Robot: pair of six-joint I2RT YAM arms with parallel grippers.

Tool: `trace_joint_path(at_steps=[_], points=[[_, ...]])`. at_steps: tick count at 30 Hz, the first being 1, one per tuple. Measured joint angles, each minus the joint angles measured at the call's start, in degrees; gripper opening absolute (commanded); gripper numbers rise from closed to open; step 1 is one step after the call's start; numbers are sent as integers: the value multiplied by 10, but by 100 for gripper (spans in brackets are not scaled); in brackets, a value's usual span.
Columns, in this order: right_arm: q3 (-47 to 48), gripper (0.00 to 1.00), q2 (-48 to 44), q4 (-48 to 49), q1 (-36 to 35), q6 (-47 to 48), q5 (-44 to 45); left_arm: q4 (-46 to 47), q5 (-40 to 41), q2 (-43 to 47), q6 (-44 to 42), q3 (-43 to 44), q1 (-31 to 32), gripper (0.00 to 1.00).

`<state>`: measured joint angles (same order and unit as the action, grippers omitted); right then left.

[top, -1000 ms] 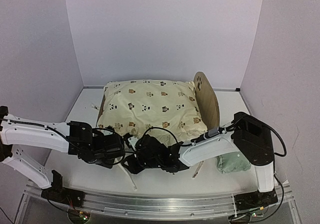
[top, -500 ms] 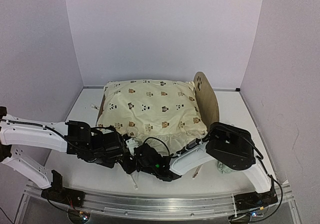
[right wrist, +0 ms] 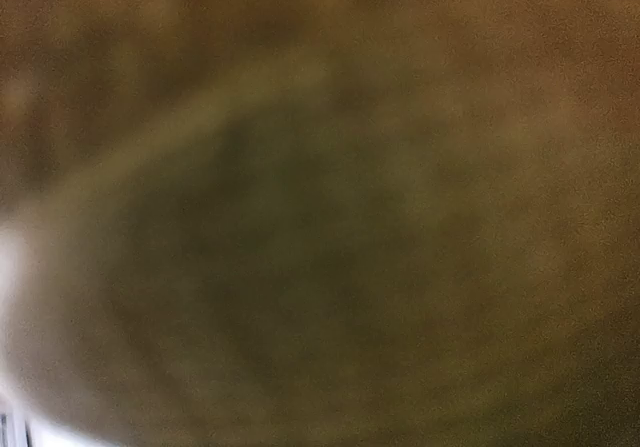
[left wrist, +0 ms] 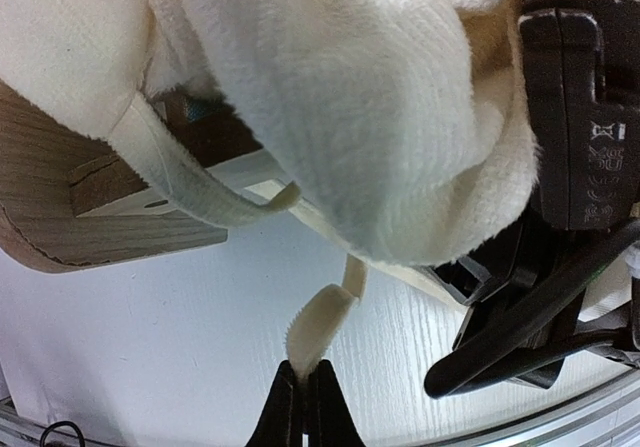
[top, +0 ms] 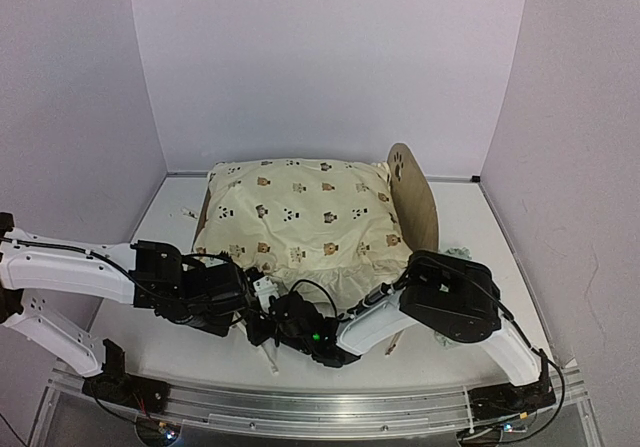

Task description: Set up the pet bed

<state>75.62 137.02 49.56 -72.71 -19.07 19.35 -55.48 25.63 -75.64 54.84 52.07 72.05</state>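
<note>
The pet bed shows by its arched wooden headboard with a paw cutout, and a side rail shows in the left wrist view. The cream bear-print cushion lies over the frame and hides the base. My left gripper is at the cushion's near left corner, shut on a cream tie strap. My right gripper reaches across to the same corner, close beside the left one. Its black body shows in the left wrist view. The right wrist view is a dark brown blur.
The right arm's elbow stands over the spot right of the bed and hides the mint pillow. A cream tie strap lies on the table near the front edge. Purple walls close in the left, back and right.
The right arm has folded and swung left. Its gripper has slid further left under the cushion's near corner, and its elbow now covers the mint pillow. The left arm has hardly moved.
</note>
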Motion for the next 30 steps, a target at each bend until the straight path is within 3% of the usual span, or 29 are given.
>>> trace_joint_path(at_steps=[7, 17, 30], points=[[-8, 0, 1, 11, -2, 9, 6, 2, 0, 0, -1, 0, -5, 0], [-76, 0, -40, 19, -20, 15, 7, 90, -13, -7, -47, -27, -83, 0], [-103, 1, -65, 20, -24, 30, -21, 151, -19, -42, -55, -41, -94, 0]])
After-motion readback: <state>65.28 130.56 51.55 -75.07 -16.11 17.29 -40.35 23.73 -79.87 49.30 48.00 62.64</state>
